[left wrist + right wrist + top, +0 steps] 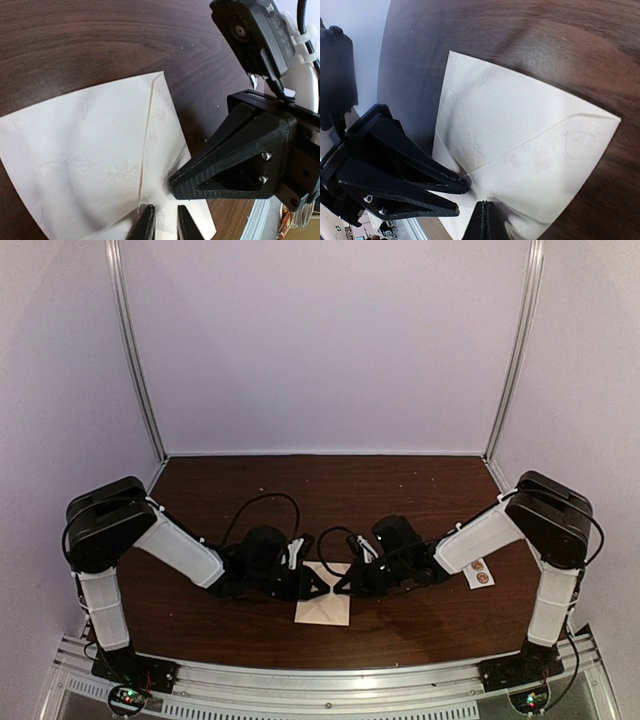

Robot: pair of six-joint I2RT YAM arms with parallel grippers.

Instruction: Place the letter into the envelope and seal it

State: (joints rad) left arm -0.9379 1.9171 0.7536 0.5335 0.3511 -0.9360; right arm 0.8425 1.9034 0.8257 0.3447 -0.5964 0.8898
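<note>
The cream envelope (324,611) lies flat on the dark wood table between the two arms, its flap edge running across it (85,145) (520,130). My left gripper (322,584) (165,221) rests its tips on the envelope near the flap's point, jaws a narrow gap apart with only flat paper showing between them. My right gripper (339,586) (485,216) is shut, its joined tips pressing the envelope just opposite, almost touching the left fingers (461,184). The letter is not visible as a separate sheet.
A white sticker strip (479,572) with round stickers lies on the table at the right, beside the right forearm. The metal rail (320,672) runs along the near edge. White walls enclose the back and sides.
</note>
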